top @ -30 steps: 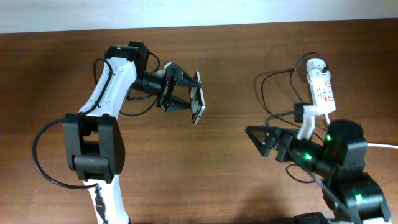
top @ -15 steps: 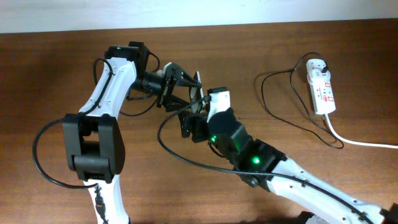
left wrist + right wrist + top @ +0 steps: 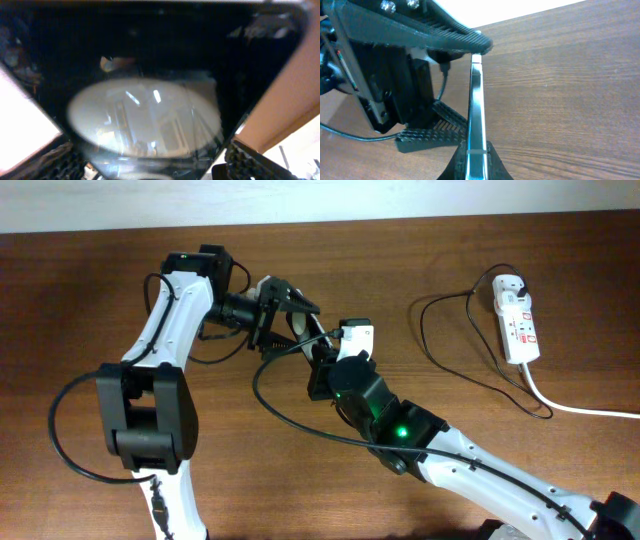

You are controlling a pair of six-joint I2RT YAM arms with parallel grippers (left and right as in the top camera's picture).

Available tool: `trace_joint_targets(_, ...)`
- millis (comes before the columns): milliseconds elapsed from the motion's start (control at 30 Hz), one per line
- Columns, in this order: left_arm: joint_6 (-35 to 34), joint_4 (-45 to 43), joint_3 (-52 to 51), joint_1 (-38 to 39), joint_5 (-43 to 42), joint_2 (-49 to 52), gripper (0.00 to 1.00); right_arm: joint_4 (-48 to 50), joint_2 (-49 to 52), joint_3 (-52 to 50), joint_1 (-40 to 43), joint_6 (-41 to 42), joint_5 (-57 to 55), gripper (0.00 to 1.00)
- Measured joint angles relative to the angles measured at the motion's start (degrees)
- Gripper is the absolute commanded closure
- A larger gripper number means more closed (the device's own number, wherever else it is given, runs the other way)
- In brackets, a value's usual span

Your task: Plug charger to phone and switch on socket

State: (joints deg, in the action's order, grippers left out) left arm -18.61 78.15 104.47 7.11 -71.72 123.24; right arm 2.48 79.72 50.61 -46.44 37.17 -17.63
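Releasing the phone (image 3: 475,100), left gripper (image 3: 296,320) crowds right gripper (image 3: 322,356), whose grip is unclear; socket (image 3: 518,320) well apart.

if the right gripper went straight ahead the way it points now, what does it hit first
The phone: it stands edge-on dead ahead, its near end right at the fingers of the right gripper. The left gripper is releasing it just beyond. Whether the right fingers touch it yet is unclear.

Worktop (image 3: 80,300): brown wood grain, smooth, low sheen. Phone (image 3: 476,115): glossy black face, bright metallic-looking edge. Black fingers (image 3: 427,134) look matt plastic, pads ribbed.
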Motion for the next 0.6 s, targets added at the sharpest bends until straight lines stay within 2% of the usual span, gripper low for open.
trace_joint_targets(67, 3.5, 1.0, 0.0, 0.1, -1.7, 0.0, 0.03, -1.9, -1.7, 0.0, -0.1, -0.1, 0.6, 0.96)
trace_joint_targets(167, 17.0, 7.2, 0.1, -4.1, -3.6, -1.9, 0.01, -14.3, -10.9, 0.1, 0.8, 3.3, 2.7, 0.96)
trace_joint_targets(200, 21.0, 9.9, 0.1, -5.9, -3.5, -3.8, 0.01, -18.2, -12.9, 0.2, 2.2, 4.5, 3.8, 0.96)
trace_joint_targets(267, 33.1, 18.3, 0.2, -11.1, -0.8, -14.0, 0.01, -23.9, -16.8, 0.1, 6.0, 6.1, 6.4, 0.96)
trace_joint_targets(300, 35.3, 18.4, 0.1, -11.8, 0.7, -17.1, 0.01, -24.9, -17.8, 0.2, 7.1, 6.4, 8.5, 0.96)
trace_joint_targets(400, 39.3, 18.5, 0.1, -14.2, 7.5, -31.8, 0.01, -26.7, -19.6, 0.0, 10.4, 7.2, 14.6, 0.96)
trace_joint_targets(500, 40.1, 16.4, -3.2, -18.3, 14.1, -48.3, 0.01, -26.7, -19.8, -1.0, 11.3, 7.9, 19.3, 0.96)
trace_joint_targets(567, 38.5, 12.0, -12.6, -24.2, 14.9, -60.2, 0.01, -26.6, -19.8, -1.2, 11.4, 8.0, 20.9, 0.96)
trace_joint_targets(600, 37.5, 9.4, -25.0, -28.6, 14.1, -67.3, 0.01, -26.6, -19.8, -1.3, 11.4, 8.1, 22.4, 0.96)
